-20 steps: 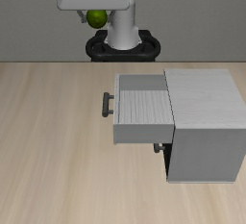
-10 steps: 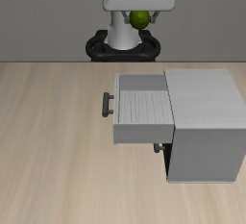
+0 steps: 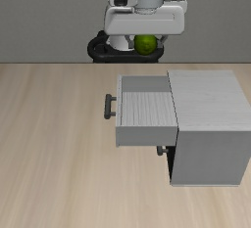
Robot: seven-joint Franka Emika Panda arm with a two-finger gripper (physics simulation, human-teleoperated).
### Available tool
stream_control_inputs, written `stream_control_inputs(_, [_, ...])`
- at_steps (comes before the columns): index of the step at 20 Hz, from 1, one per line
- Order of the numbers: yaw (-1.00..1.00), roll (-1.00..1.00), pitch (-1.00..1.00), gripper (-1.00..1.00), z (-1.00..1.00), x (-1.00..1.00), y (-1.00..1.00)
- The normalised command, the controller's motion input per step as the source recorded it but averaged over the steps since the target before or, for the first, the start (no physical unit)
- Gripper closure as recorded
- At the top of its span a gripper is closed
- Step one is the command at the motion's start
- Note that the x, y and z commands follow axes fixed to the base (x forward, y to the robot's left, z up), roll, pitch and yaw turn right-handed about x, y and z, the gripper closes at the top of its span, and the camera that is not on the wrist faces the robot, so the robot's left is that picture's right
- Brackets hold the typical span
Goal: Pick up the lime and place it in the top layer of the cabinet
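Note:
A green lime (image 3: 146, 44) hangs in the air under the hand of my gripper (image 3: 146, 42), near the top middle of the exterior view, in front of the robot's base. Two fingers flank the lime from both sides, so the gripper is shut on it. Below and a little to the exterior view's right stands the grey cabinet (image 3: 208, 124). Its top drawer (image 3: 145, 110) is pulled out toward the exterior view's left, with a dark handle (image 3: 111, 106) at its end. The lime sits above and behind the drawer's far edge.
A wooden table (image 3: 54, 154) carries the cabinet. A small knob (image 3: 161, 151) shows under the open drawer on the cabinet's lower front. The robot's black base (image 3: 98, 48) stands at the table's far edge.
The gripper has swung with the lime from the exterior view's left to the right and has come down, closer to the cabinet. The drawer has stayed pulled out.

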Motion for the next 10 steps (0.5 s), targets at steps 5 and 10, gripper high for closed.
stream_control_inputs(5, [0.0, 0.0, 0.0, -1.0, 0.0, 0.6, 0.0])
stream_control_inputs(10, [0.0, 0.0, 0.0, -1.0, 0.0, 0.0, 0.0])
